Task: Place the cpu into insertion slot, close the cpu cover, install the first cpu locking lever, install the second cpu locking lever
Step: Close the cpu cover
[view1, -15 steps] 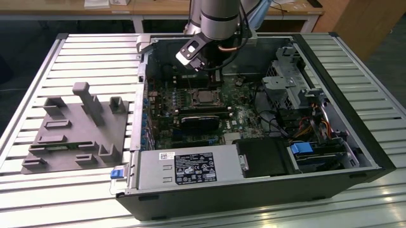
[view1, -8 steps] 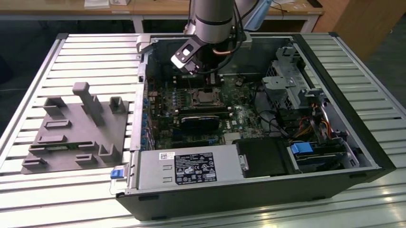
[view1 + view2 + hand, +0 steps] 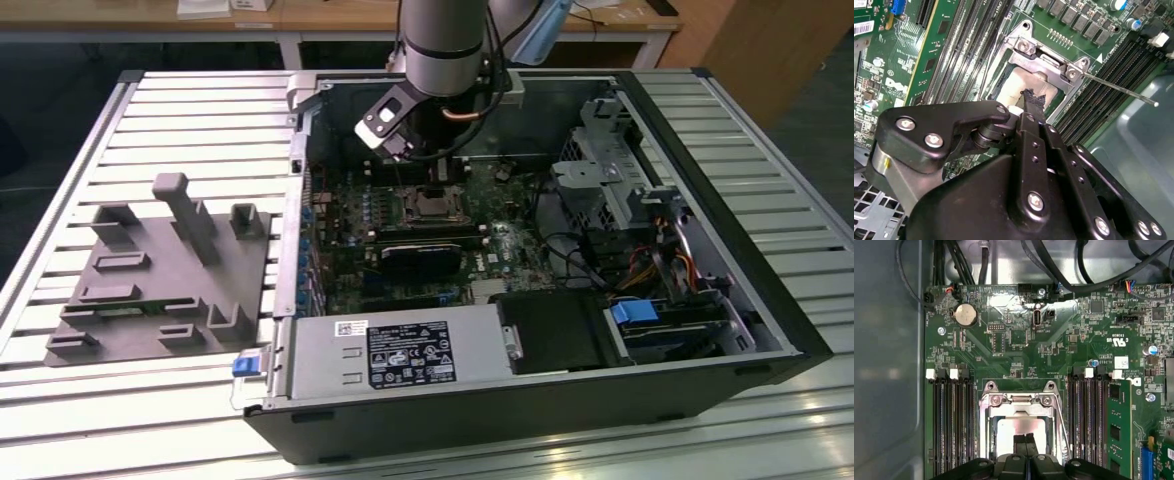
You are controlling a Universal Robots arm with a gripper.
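Observation:
The insertion slot [image 3: 430, 205] sits in the green board inside the open computer case. In both wrist views the cpu [image 3: 1021, 425] [image 3: 1021, 82] lies in it, its dull grey face showing through the window of the cpu cover [image 3: 988, 415] [image 3: 1046, 62], which lies down over it. A thin wire locking lever [image 3: 1124, 91] [image 3: 1064, 427] stands out slanted from the socket's side, over the memory slots. My gripper [image 3: 1026, 440] [image 3: 1033, 98] [image 3: 434, 182] is directly over the socket, shut with nothing held, its tips at the cpu's face.
Long black memory slots [image 3: 951, 425] flank the socket on both sides. A black fan block [image 3: 420, 258], the power supply [image 3: 387, 355] and the drive cage [image 3: 607, 170] crowd the case. A grey fixture [image 3: 160, 270] stands on the slatted table at the exterior view's left.

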